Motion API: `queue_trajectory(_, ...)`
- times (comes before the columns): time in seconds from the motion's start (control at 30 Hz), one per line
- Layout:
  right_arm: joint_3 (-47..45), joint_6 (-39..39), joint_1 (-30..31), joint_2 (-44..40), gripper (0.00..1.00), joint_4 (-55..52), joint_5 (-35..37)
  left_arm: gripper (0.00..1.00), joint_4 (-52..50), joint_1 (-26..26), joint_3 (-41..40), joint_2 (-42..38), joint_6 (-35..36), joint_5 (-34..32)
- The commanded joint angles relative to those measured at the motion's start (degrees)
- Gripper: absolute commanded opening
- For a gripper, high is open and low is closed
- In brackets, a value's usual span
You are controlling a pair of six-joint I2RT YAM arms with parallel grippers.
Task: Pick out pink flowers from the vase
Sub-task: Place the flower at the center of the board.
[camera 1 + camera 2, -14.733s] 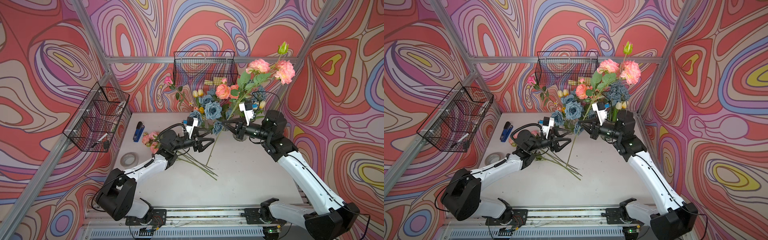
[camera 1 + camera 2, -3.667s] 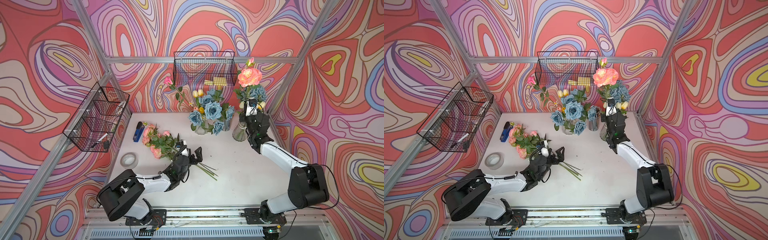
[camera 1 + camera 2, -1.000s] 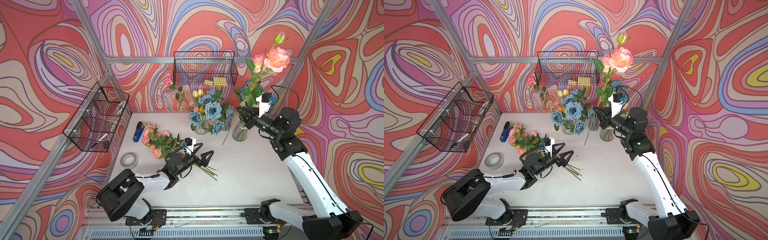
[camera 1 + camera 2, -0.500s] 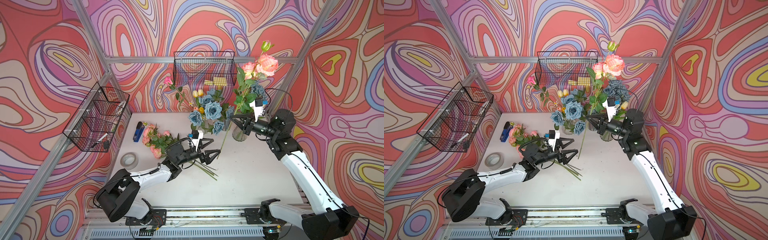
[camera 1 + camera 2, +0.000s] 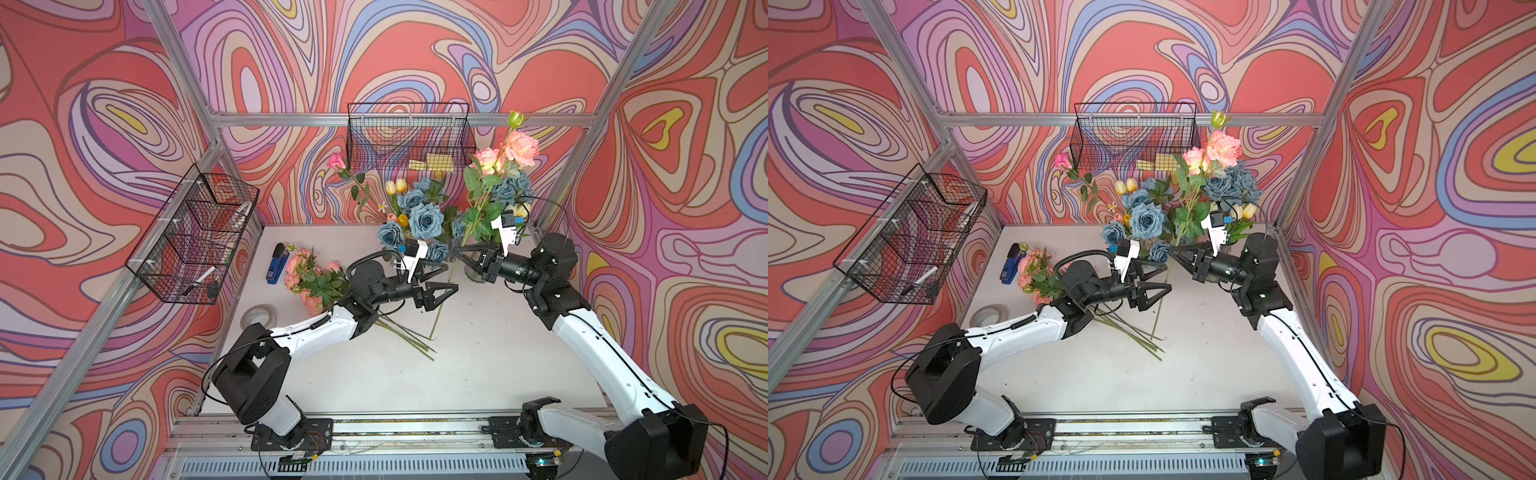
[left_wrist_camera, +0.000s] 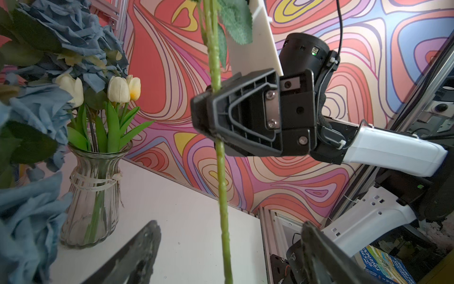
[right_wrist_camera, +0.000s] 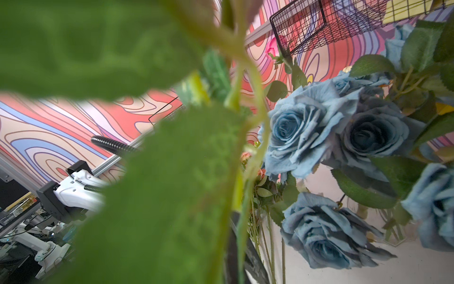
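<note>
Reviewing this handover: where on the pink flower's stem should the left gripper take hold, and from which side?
The bare, leafless lower stem just below the right gripper, which pinches it. It hangs near upright, so the left gripper, open, should come in level from its own side, one finger each side.

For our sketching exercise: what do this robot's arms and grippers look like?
The left arm and right arm have white shells and black cylindrical joints. The left gripper and right gripper have black ribbed triangular fingers under white brackets. A black corrugated cable serves the left; a thin black cable the right.
</note>
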Motion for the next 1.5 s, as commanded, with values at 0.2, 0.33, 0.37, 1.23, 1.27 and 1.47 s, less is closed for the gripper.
queue_trajectory(0.2, -1.46, -1.23, -0.31, -3.55, 0.00, 0.97, 0.24, 0.69, -5.71, 0.99, 8.04, 3.76, 1.02, 5.01)
queue_trajectory(0.33, -1.80, -2.43, -0.31, -3.93, 0.00, -0.20, 0.88, 0.55, -7.07, 1.63, 9.84, 3.89, 0.80, 6.25)
queue_trajectory(0.37, -1.89, -2.66, -0.31, -3.93, 0.00, -0.36, 1.00, 0.49, -7.65, 1.72, 10.39, 3.87, 1.02, 6.66)
queue_trajectory(1.23, -2.94, -6.11, -0.31, -4.80, 0.00, -3.90, 5.58, 0.08, -8.39, 1.92, 12.40, 4.47, 0.45, 8.08)
queue_trajectory(1.27, -2.95, -6.17, -0.31, -4.87, 0.00, -3.91, 5.74, 0.05, -8.47, 1.92, 12.28, 4.38, 0.45, 7.79)
queue_trajectory(1.47, -3.06, -6.25, -0.31, -5.15, 0.00, -4.26, 6.67, 0.00, -9.88, 1.92, 12.16, 3.94, 0.92, 5.71)
